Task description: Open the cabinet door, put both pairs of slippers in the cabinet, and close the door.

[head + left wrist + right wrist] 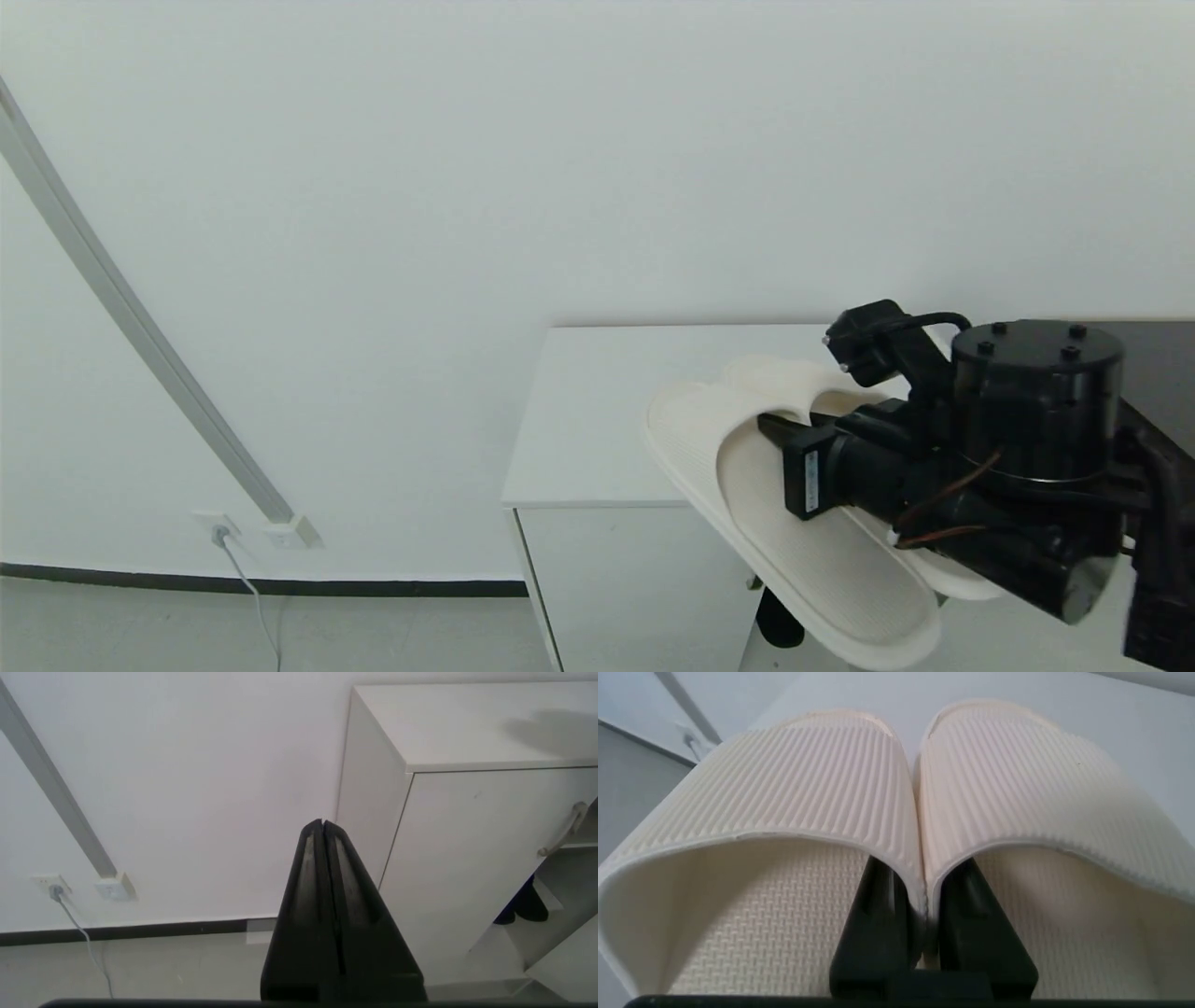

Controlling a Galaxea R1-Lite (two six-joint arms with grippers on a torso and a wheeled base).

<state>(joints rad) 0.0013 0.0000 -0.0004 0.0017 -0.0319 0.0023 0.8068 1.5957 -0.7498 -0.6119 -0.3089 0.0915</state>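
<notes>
Right gripper pinches the cream foam slippers by their adjoining strap edges. They look light and pliable, and the soles may sag beyond it. Left gripper is clenched, empty.

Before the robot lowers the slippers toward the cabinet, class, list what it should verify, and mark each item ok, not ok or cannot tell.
1. Grip on the slippers: the right gripper pinches both straps where they meet: ok.
2. Both slippers are held side by side as a pair: ok.
3. Cabinet open: shelves show past the door and its handle: ok.
4. Left gripper shut, empty and away from the opening: ok.
5. Free room on the shelves: a dark thing lies inside: cannot tell.
</notes>
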